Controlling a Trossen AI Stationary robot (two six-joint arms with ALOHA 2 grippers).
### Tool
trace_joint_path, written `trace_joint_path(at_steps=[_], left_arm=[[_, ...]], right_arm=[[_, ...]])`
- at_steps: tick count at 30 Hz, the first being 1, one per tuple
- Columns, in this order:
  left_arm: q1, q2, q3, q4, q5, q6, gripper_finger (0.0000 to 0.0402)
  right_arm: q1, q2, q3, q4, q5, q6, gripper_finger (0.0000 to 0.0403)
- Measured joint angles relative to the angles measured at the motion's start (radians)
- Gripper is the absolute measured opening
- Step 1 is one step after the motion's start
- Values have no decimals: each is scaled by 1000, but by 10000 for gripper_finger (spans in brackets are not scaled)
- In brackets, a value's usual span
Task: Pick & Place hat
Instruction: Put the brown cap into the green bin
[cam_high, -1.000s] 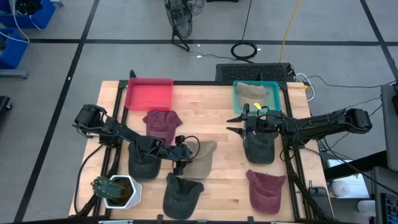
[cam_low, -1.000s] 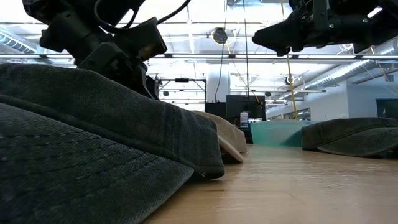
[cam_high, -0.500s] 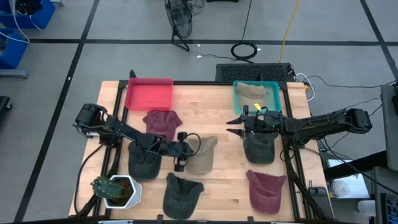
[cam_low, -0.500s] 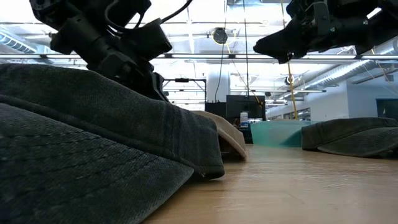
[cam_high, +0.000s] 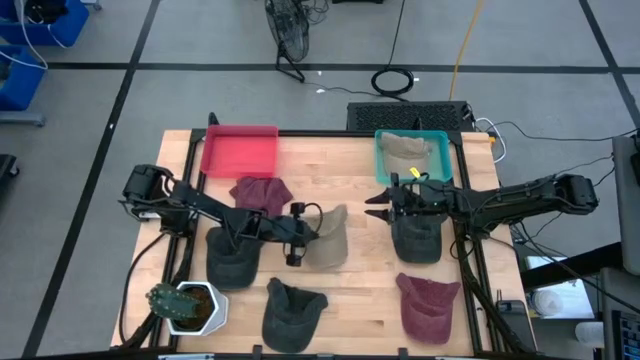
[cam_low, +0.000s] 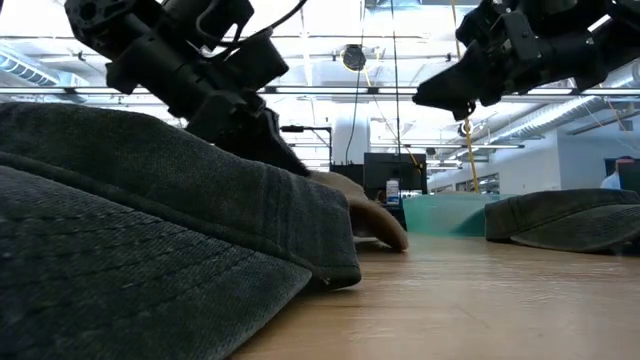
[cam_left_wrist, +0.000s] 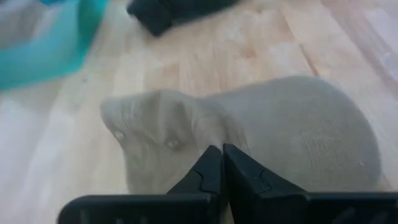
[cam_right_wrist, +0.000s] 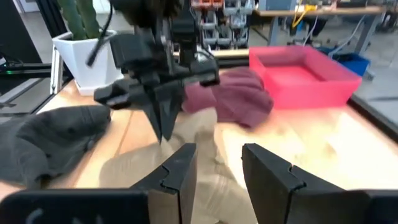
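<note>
A beige hat (cam_high: 328, 238) lies at mid table, with my left gripper (cam_high: 306, 236) shut on it; the left wrist view shows the hat (cam_left_wrist: 298, 134) just beyond the closed fingertips. In the low view the hat's (cam_low: 372, 214) front edge (cam_low: 395, 243) rests on the wood. My right gripper (cam_high: 379, 205) hangs open above the table, to the hat's right and beside a dark hat (cam_high: 416, 238). In the right wrist view the open gripper (cam_right_wrist: 217, 168) faces the left arm and the beige hat (cam_right_wrist: 211, 186). My left gripper pinches a raised fold of the beige hat's crown (cam_left_wrist: 208, 140) between its two shut fingers. They come slanting down from the table's left. The crown cloth bunches up at the fingertips (cam_low: 298, 168), while the hat's right edge stays on the table.
A teal bin (cam_high: 382, 158) with a beige hat in it stands at the far right, a red bin (cam_high: 240, 150) at the far left. A maroon hat (cam_high: 262, 195), three dark hats (cam_high: 232, 260) (cam_high: 293, 310), another maroon hat (cam_high: 428, 305) and a potted cactus (cam_high: 185, 305) lie around.
My left gripper has shut on the beige hat's crown and moved toward the table's far edge, a little rightward. The hat has been drawn along with it, its crown bunched and raised at the gripper, its right edge still on the wood.
</note>
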Motion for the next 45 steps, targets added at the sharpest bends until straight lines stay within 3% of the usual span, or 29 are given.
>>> trace_joint_path(at_steps=[16, 28, 34, 42, 45], left_arm=[[107, 0, 0, 145, 0, 144, 14], [182, 16, 0, 223, 87, 170, 14], [194, 86, 1, 373, 139, 182, 9], [229, 204, 52, 407, 100, 200, 6], [234, 228, 82, 403, 53, 144, 27]], right_arm=[[7, 0, 0, -131, -3, 159, 114], [97, 0, 0, -153, 0, 176, 114], [123, 6, 0, -149, 77, 176, 114], [126, 6, 0, -149, 82, 174, 114], [126, 7, 0, -149, 82, 172, 114]])
